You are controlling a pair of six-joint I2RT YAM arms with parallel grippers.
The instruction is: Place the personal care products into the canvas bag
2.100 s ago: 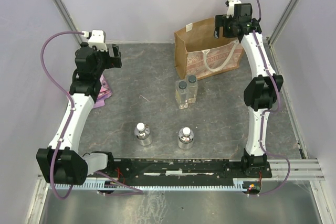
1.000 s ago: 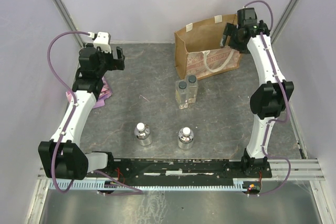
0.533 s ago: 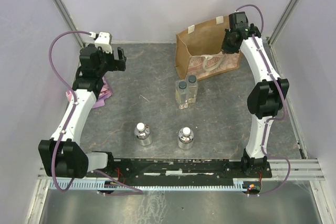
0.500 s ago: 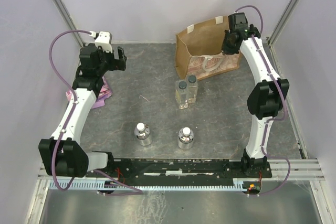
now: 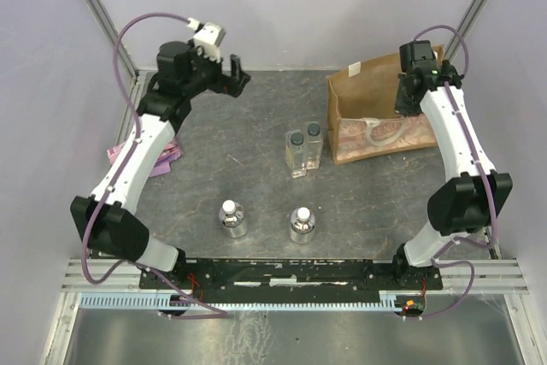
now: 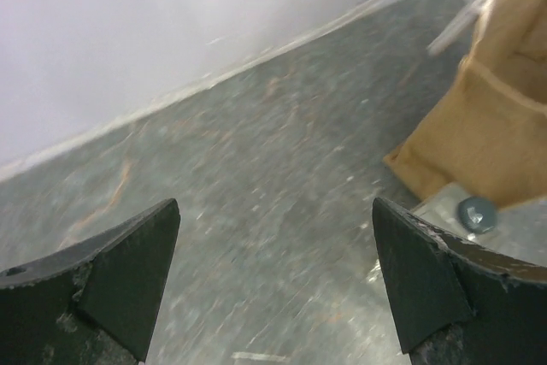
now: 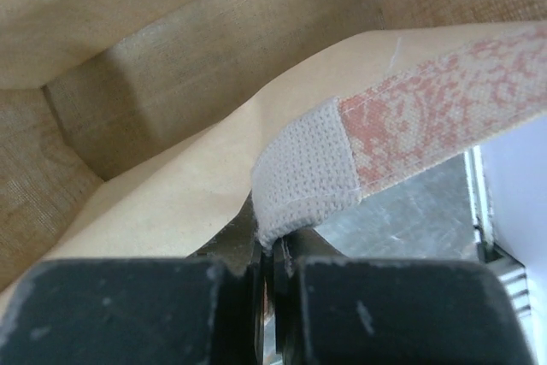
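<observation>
Top external view: the right gripper [image 5: 400,100] is pinching the rim of the canvas bag [image 5: 367,96], which stands at the far right of the table [image 5: 256,138]. The left gripper [image 5: 236,79] hangs spread wide just left of centre and holds nothing. Two tall bottles [image 5: 295,156] stand in the middle and two short bottles [image 5: 232,220] nearer, all outside the bag.

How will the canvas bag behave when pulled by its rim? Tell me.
Likely floppy: the rim of the canvas bag buckles where the right end effector pinches it. Probably light: no contents show inside. Pulled there, it may tilt or slide.
</observation>
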